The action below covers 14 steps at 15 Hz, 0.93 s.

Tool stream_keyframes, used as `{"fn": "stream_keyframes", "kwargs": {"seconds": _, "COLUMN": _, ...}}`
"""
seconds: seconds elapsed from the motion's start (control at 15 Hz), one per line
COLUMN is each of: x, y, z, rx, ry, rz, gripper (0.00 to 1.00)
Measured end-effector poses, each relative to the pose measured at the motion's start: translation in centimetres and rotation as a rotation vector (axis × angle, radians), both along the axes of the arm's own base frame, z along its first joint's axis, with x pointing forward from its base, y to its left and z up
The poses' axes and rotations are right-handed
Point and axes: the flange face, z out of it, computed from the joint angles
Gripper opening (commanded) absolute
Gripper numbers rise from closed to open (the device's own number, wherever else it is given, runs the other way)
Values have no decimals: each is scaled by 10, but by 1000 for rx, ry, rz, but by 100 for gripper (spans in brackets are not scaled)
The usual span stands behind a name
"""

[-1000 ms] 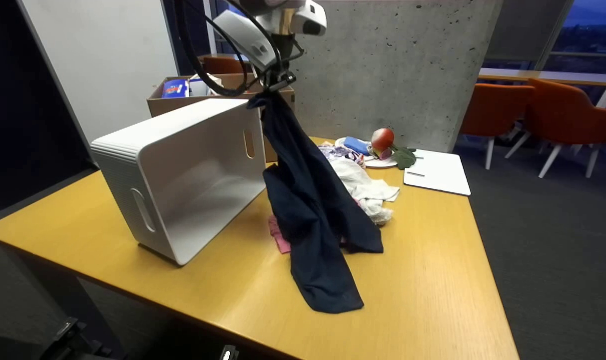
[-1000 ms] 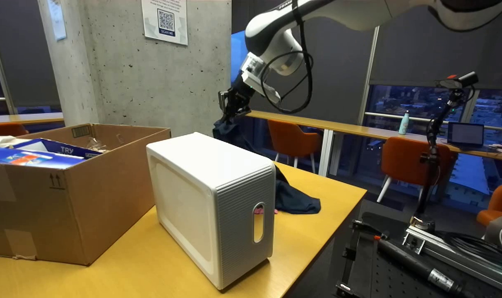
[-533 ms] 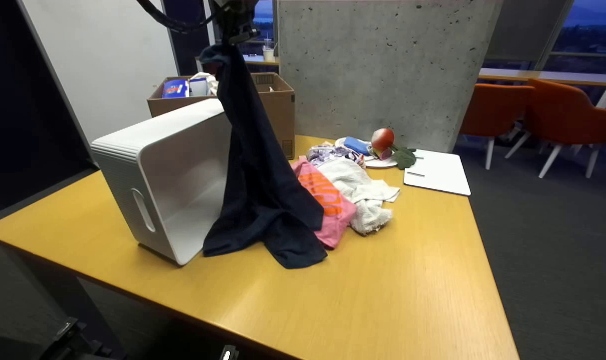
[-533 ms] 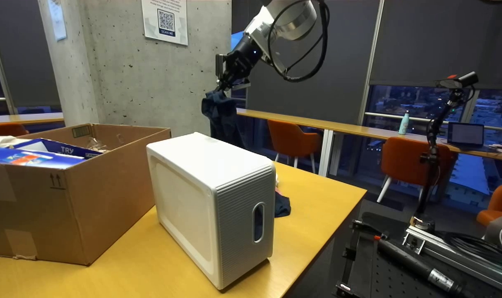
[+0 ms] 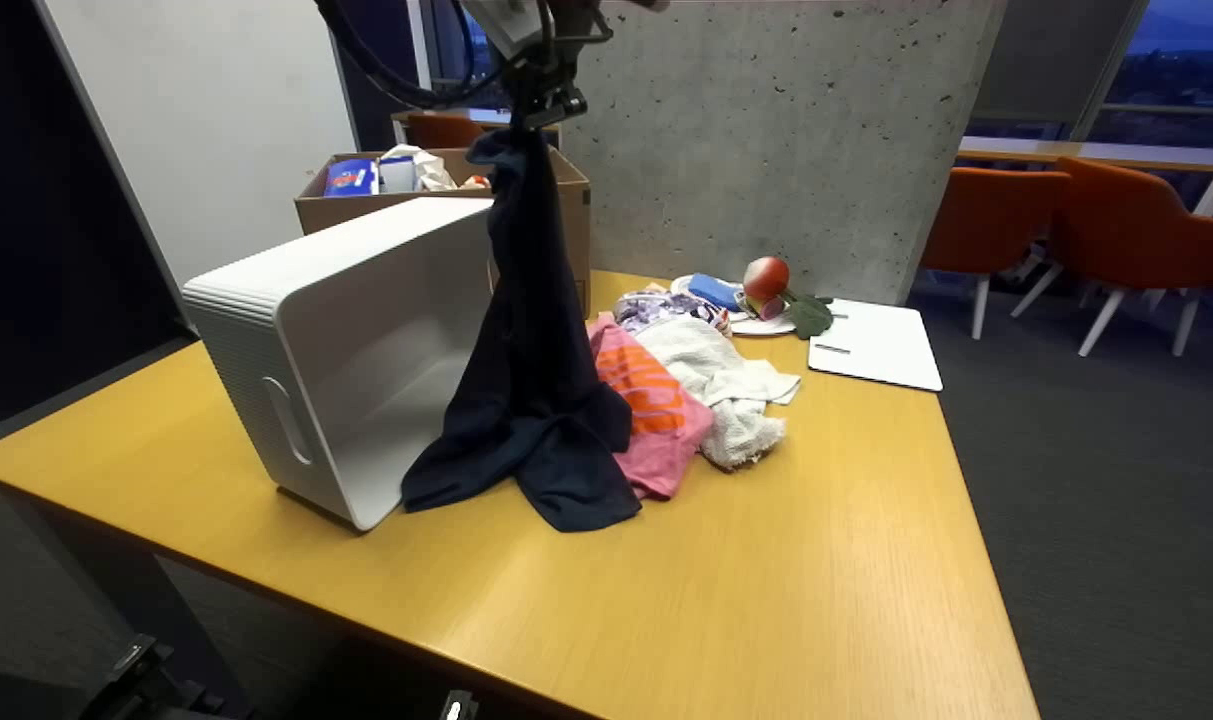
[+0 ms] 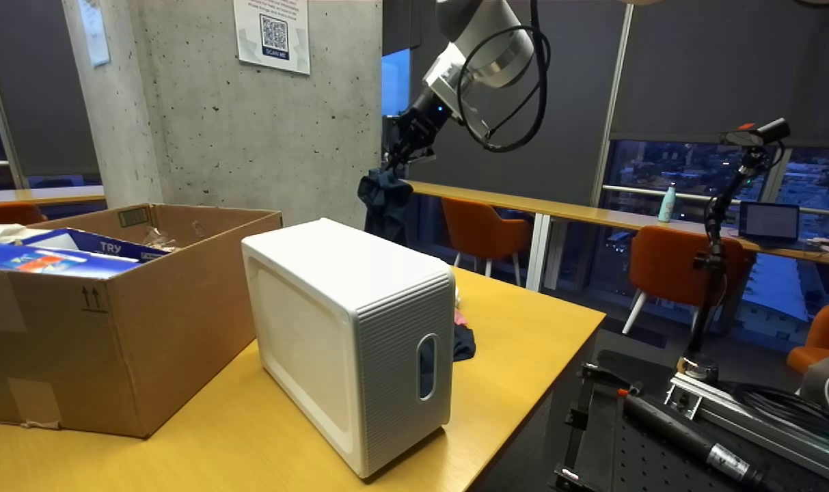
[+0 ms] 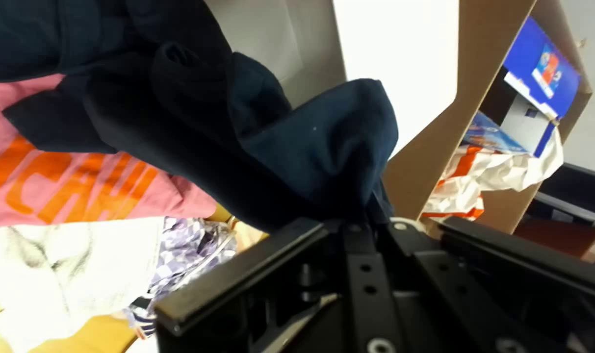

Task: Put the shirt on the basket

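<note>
- Navy shirt [image 5: 544,335]: likely light, floppy
- Our gripper [image 7: 370,224] pinches its bunched top
- We should hold there, guiding loose folds into the white plastic bin [image 5: 341,247]

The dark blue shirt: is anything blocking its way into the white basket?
Nothing visible. The gripper holds the shirt at the open side of the basket, with no object between. The pink garment lies on the shirt's other side, away from the basket.
</note>
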Motion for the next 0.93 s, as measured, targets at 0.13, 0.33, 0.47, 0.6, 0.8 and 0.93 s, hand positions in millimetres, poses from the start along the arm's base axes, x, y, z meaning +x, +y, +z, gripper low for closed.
{"fn": "stream_keyframes", "kwargs": {"seconds": 0.13, "x": -2, "y": -13, "z": -4, "rx": -6, "ry": 8, "rz": -20, "gripper": 1}}
{"fn": "stream_keyframes", "kwargs": {"seconds": 0.33, "x": -7, "y": -5, "z": 11, "rx": 21, "ry": 37, "rz": -8, "gripper": 1}}
{"fn": "stream_keyframes", "kwargs": {"seconds": 0.47, "x": -14, "y": 9, "z": 34, "rx": 46, "ry": 60, "rz": 5, "gripper": 1}}
{"fn": "stream_keyframes", "kwargs": {"seconds": 0.6, "x": -27, "y": 25, "z": 64, "rx": 77, "ry": 91, "rz": 19, "gripper": 1}}
{"fn": "stream_keyframes", "kwargs": {"seconds": 0.8, "x": -48, "y": 41, "z": 101, "rx": 101, "ry": 161, "rz": -5, "gripper": 1}}
{"fn": "stream_keyframes", "kwargs": {"seconds": 0.93, "x": -61, "y": 45, "z": 116, "rx": 75, "ry": 219, "rz": -41, "gripper": 1}}
